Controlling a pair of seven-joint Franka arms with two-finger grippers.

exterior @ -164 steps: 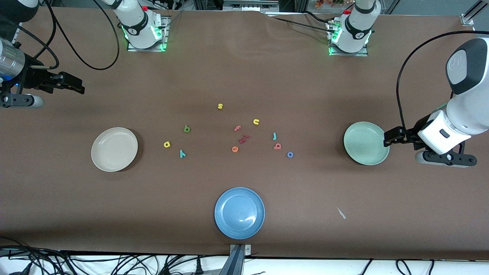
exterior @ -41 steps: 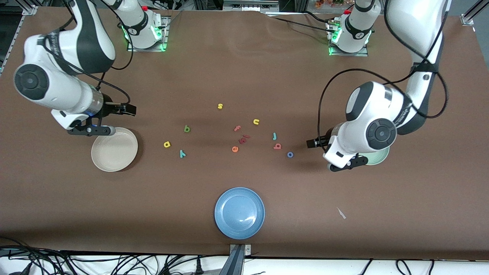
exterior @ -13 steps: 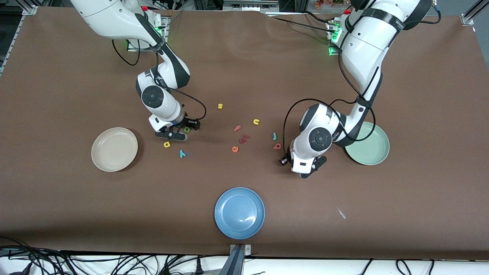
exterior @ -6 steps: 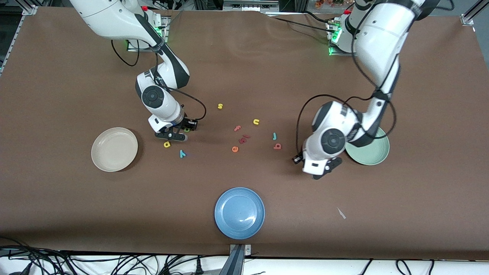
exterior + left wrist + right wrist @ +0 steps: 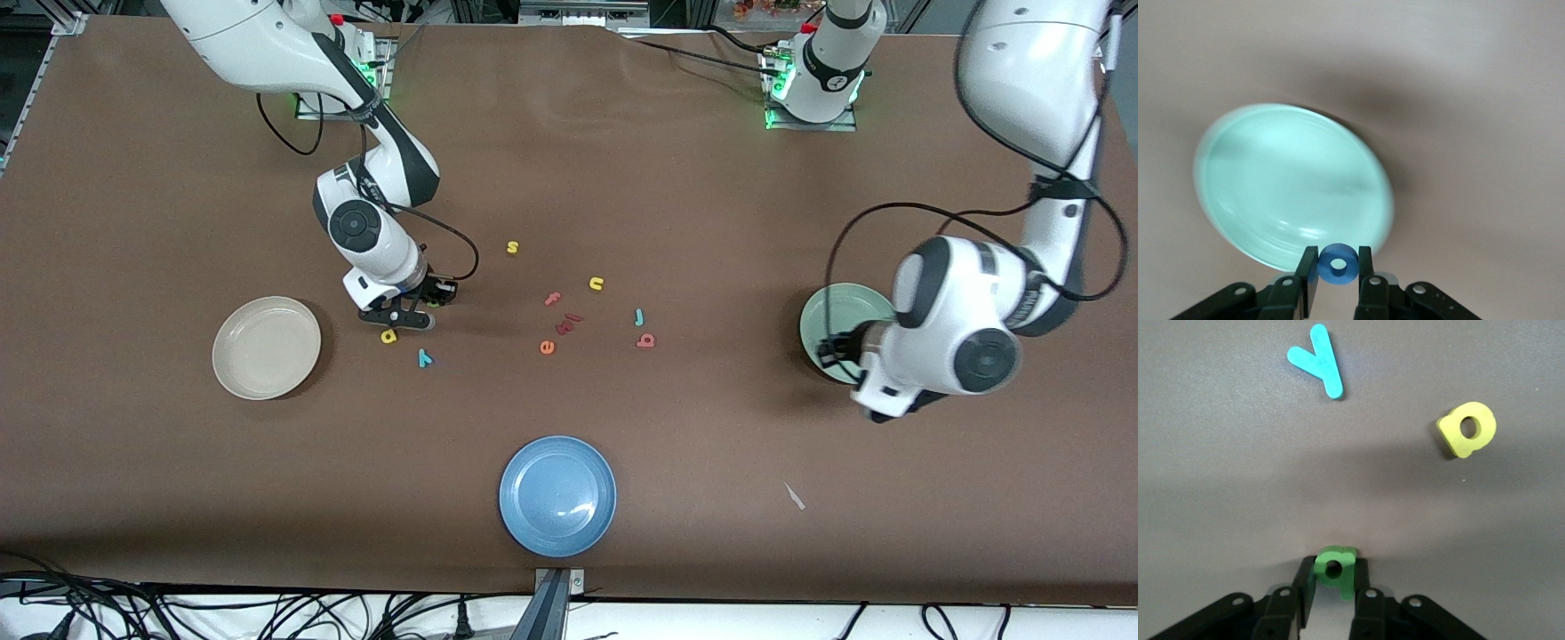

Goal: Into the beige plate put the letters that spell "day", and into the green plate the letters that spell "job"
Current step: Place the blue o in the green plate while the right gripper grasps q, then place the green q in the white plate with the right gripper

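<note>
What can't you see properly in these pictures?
- Front view: the left gripper and its blue "o" are hidden under the left arm's wrist over the green plate.
- Front view: the green "d" is mostly covered by the right gripper.
- Front view: the dark red pieces by the orange "e" are too small to read.

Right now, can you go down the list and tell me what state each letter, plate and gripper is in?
left gripper: shut on blue "o", above the green plate
right gripper: shut on green "d"
green plate: empty
beige plate: empty
blue plate: empty
yellow "a": lying on table
teal "y": lying on table
teal "j": lying on table
red-pink "b": lying on table
</note>
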